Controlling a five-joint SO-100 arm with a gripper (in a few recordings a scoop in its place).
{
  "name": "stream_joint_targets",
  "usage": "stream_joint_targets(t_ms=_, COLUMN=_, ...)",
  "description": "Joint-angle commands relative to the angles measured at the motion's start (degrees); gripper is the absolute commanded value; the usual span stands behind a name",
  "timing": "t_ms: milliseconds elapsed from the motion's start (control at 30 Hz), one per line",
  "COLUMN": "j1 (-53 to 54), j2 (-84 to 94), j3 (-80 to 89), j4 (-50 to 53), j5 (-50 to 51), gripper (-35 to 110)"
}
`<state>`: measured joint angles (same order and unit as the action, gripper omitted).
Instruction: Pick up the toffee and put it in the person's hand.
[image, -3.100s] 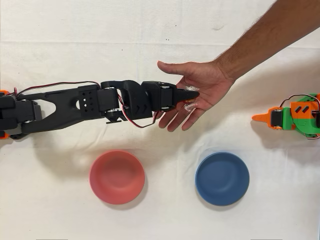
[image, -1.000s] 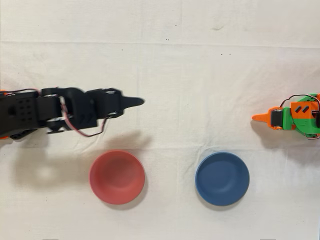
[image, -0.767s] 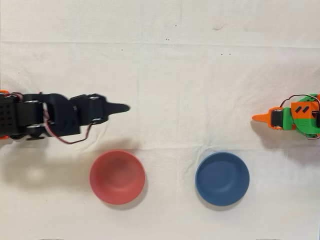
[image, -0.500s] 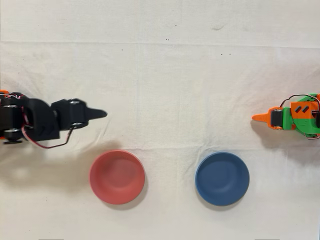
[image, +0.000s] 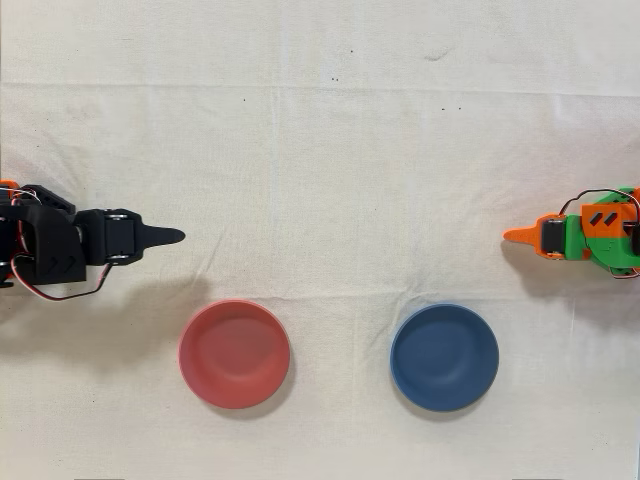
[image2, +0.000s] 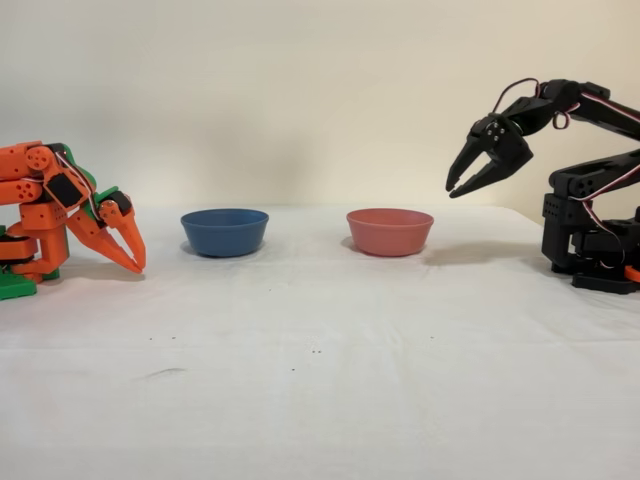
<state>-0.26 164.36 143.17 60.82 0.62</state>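
The white worktop (image2: 320, 380) is in front. On it, further back, sit a blue bowl (image2: 224, 231) and a red bowl (image2: 389, 231), well apart. The black arm's hand (image2: 462, 184) hangs high beside the red bowl, fingers closed, holding nothing. I cannot see where the toffee is.

The overhead view looks straight down on the white cloth-covered desk (image: 330, 150) from well above. The fixed view stands low at the desk's front edge, facing a plain wall. Both take in the round red plastic bowl (image: 234, 353) (image2: 390, 231) and round blue plastic bowl (image: 444, 357) (image2: 225, 231), their left-right order reversed.
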Motion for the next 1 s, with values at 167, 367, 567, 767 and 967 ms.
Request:
stream_joint_targets(t_ms=167, j1=0.97, j2=5.89, j3=3.34, j4=3.60, j5=1.58, gripper=0)
stream_joint_targets(t_ms=367, j1=-0.09, j2=10.37, j3=9.05, j4=3.25, j5=2.29, gripper=1)
stream_joint_targets(t_ms=567, j1=-1.67, j2=12.22, j3=13.10, j4=2.81, j5=2.29, gripper=2)
stream_joint_targets(t_ms=767, j1=-1.49, j2=14.06, j3=16.17, j4=0.97, j5=2.72, gripper=0)
stream_joint_targets(t_ms=967, j1=-1.67, j2=16.00, j3=19.51, j4=-0.35, j5=2.29, gripper=1)
